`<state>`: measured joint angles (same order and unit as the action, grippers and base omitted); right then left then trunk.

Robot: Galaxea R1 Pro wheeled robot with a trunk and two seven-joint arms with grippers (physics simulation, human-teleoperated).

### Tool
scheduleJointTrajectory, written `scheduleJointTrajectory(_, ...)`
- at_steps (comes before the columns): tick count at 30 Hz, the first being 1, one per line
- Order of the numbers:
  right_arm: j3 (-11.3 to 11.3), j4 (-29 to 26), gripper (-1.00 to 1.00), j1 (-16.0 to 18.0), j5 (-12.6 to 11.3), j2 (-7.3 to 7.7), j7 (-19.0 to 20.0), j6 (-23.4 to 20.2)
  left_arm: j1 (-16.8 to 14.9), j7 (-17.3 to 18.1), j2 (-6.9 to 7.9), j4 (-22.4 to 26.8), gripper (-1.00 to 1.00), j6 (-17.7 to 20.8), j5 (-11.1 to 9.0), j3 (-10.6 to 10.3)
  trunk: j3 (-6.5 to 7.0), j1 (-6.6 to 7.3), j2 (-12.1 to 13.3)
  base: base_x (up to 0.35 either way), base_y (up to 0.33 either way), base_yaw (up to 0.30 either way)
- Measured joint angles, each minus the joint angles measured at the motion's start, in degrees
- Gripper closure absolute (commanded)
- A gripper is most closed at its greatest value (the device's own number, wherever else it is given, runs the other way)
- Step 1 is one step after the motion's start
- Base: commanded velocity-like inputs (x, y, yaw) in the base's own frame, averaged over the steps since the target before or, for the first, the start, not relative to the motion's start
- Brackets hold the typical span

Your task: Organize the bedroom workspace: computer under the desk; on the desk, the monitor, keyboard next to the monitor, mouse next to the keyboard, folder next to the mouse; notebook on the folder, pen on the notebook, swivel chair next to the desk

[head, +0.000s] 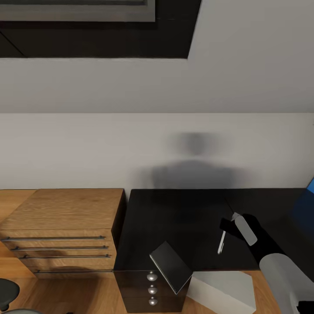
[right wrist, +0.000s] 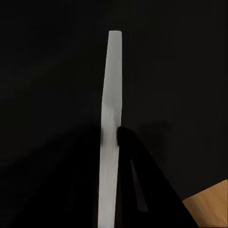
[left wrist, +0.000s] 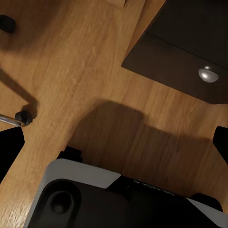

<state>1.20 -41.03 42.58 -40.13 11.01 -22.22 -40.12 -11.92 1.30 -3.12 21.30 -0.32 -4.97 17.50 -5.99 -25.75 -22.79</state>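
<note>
The black tabletop (head: 183, 226) runs along the pale wall, with a light-wood drawer chest (head: 61, 231) with long bar handles standing just beside it. On the tabletop's near edge, above the black drawer unit (head: 150, 290) with its round silver knobs, the dark grey notebook (head: 171, 266) lies tilted and partly overhanging the edge. A light-grey computer case (head: 224, 290) sits on the wooden floor (left wrist: 85, 61) under the tabletop, next to the drawers. A sliver of bright blue (head: 310, 186) shows at the far end of the tabletop; I cannot tell what it belongs to. Part of the swivel chair (head: 8, 292) shows near the chest, one black castor (left wrist: 23, 117) resting on the floor. The right hand (head: 227, 233) hangs just over the tabletop, closed around the thin white pen (head: 221, 242), one dark finger (right wrist: 137, 180) pressed against its side. The left hand (left wrist: 114, 142) points down at the floor near the drawer unit, spread wide, holding nothing.
</note>
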Motion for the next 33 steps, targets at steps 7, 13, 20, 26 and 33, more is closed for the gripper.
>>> scheduleJointTrajectory(7, 0.01, 1.15, 1.0, 0.0, 0.07, -0.05, 0.0, 1.58, 0.0, 0.0, 0.0, 0.04, -1.0, 0.06, -0.04, -0.03, -0.35, -0.44, -0.79, 0.002, 0.0, 0.0)
scheduleJointTrajectory(13, 0.04, 1.32, 1.0, 0.0, 0.06, -0.06, 0.03, 2.42, 0.0, -0.08, -0.02, 0.04, -1.0, 0.02, -0.04, 0.02, -1.44, -1.76, -3.2, 0.0, 0.0, 0.0)
scheduleJointTrajectory(20, 0.06, 1.38, 1.0, 0.0, 0.08, -0.06, 0.06, 2.71, 0.0, -0.08, -0.06, 0.04, -1.0, 0.02, -0.05, 0.03, -2.7, -3.3, -6.02, 0.0, 0.0, 0.0)
scheduleJointTrajectory(26, 0.07, 1.39, 1.0, 0.01, 0.08, -0.06, 0.06, 2.76, 0.0, -0.06, -0.07, 0.04, -1.0, 0.01, -0.05, 0.05, -3.79, -4.62, -8.44, 0.0, 0.0, 0.0)
scheduleJointTrajectory(33, 0.07, 1.39, 1.0, 0.01, 0.08, -0.06, 0.08, 2.82, -0.01, -0.09, -0.08, 0.04, -1.0, 0.03, -0.05, 0.07, -5.05, -6.16, -11.25, 0.0, 0.0, 0.0)
